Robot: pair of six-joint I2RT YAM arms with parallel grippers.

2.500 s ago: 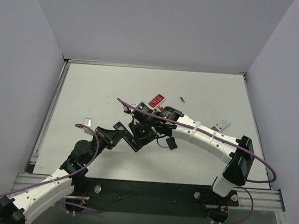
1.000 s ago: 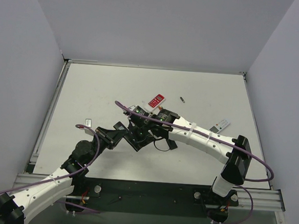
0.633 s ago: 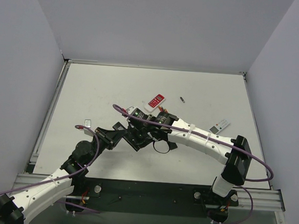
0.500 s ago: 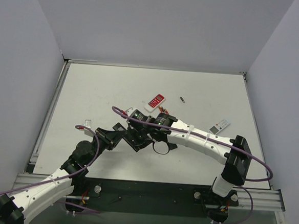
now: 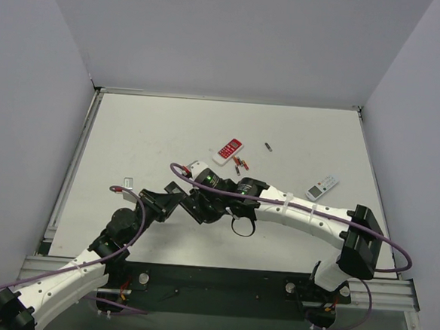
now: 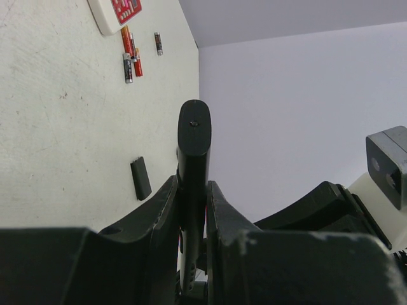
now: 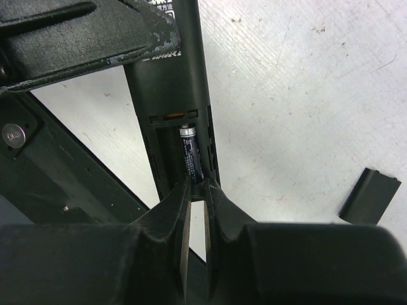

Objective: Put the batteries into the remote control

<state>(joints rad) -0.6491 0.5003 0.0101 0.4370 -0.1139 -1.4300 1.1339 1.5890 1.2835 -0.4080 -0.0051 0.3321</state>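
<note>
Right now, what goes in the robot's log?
left gripper: shut on remote control | right gripper: shut on battery, in open compartment | spare batteries: on table

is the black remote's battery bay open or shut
Open: the black remote shows its bare bay with a battery inside; a black cover lies on the table.

Matt black plastic remote control (image 7: 168,89), scuffed table (image 7: 305,95)

The right pincer (image 7: 198,185) has turned a little, uncovering the batteries (image 5: 238,165) beyond.
</note>
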